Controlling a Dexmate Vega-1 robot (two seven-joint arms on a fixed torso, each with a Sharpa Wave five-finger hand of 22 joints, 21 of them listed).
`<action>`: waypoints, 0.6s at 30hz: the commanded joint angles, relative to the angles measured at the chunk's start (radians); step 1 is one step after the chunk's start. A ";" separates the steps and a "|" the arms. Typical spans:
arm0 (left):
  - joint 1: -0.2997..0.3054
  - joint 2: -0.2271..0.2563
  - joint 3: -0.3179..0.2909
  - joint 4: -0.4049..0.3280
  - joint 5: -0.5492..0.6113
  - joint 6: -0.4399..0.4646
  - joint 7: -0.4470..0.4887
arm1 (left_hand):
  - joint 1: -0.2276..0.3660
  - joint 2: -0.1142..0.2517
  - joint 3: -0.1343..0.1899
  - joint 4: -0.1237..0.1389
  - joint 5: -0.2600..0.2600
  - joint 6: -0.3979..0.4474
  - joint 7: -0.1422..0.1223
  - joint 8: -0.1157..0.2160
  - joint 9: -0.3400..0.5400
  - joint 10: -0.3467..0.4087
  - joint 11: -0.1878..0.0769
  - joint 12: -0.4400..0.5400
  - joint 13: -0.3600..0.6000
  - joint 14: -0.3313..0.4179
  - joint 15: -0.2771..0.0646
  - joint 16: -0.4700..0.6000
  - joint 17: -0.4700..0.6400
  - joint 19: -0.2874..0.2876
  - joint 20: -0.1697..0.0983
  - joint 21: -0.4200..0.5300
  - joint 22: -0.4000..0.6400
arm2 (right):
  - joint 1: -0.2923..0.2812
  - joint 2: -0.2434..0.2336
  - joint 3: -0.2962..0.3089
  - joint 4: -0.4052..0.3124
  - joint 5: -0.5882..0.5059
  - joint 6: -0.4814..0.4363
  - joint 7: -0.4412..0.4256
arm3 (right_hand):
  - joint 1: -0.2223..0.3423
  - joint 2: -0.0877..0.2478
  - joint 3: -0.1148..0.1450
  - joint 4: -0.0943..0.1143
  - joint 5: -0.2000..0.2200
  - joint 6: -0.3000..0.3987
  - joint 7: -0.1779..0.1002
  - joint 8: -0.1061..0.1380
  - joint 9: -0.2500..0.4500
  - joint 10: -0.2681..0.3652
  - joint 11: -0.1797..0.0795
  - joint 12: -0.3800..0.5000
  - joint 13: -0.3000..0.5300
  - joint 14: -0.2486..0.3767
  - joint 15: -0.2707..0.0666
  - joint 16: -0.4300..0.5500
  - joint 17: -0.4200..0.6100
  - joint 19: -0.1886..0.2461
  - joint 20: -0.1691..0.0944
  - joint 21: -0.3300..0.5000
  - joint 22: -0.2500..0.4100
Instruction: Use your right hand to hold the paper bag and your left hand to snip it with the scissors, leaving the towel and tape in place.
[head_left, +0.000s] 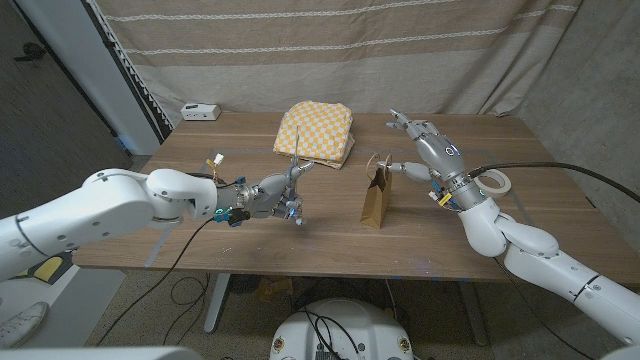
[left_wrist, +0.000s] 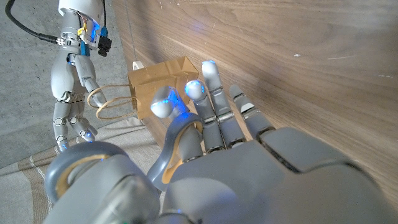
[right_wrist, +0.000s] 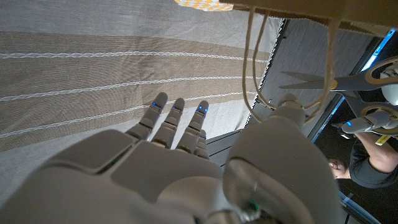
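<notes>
A small brown paper bag (head_left: 375, 203) stands upright near the table's middle, its string handles (right_wrist: 258, 62) up. Just right of it, my right hand (head_left: 424, 143) is raised with fingers spread and holds nothing. Its thumb (right_wrist: 291, 115) reaches toward the handle loops; I cannot tell whether it touches them. Left of the bag, my left hand (head_left: 278, 197) grips the scissors (head_left: 298, 160) by their handles. The blades (right_wrist: 311, 79) point up and are slightly parted, clear of the bag. The left wrist view also shows the bag (left_wrist: 163, 82) beyond my fingers (left_wrist: 211, 93).
A yellow checked towel (head_left: 316, 130) lies folded at the back middle. A tape roll (head_left: 494, 181) sits at the right, behind my right forearm. A small white box (head_left: 200, 110) is at the back left corner. A person (right_wrist: 367, 168) is at the picture's edge.
</notes>
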 joint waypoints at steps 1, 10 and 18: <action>-0.004 -0.004 0.006 0.007 0.003 -0.003 -0.008 | 0.003 0.003 -0.013 0.016 0.003 0.072 0.073 0.332 0.001 0.010 -0.004 0.006 0.007 -0.005 -0.017 0.006 0.003 -0.005 0.002 0.007 0.003 | 0.048 0.049 -0.057 0.094 -0.004 0.120 -0.124 | 0.063 0.004 0.002 -0.013 0.025 0.162 -0.031 0.033 -0.003 0.133 -0.002 0.027 -0.011 0.055 -0.179 0.011 -0.006 0.065 -0.041 -0.016 0.005; 0.013 0.003 -0.005 0.003 0.000 -0.015 0.001 | 0.004 0.004 -0.013 0.018 0.005 0.073 0.074 0.332 0.001 0.016 -0.002 0.005 0.004 -0.001 -0.015 0.010 -0.004 -0.005 0.002 0.007 0.003 | 0.055 0.049 -0.072 0.099 0.007 0.145 -0.100 | 0.174 0.032 0.034 -0.046 0.048 0.162 -0.015 0.010 -0.005 0.158 -0.004 0.012 -0.018 0.091 -0.188 0.008 -0.011 0.086 -0.048 -0.031 0.006; 0.017 0.001 -0.003 0.003 0.002 -0.018 0.001 | 0.002 0.005 -0.013 0.019 0.006 0.075 0.075 0.332 0.001 0.016 -0.004 0.010 0.012 0.000 -0.014 0.013 -0.003 -0.005 0.002 0.007 0.003 | 0.036 0.045 -0.074 0.090 0.070 0.176 -0.027 | 0.355 0.053 0.089 -0.064 0.079 0.167 -0.014 -0.017 -0.005 0.222 -0.010 -0.002 -0.019 0.098 -0.189 -0.015 -0.015 0.077 -0.041 -0.059 0.009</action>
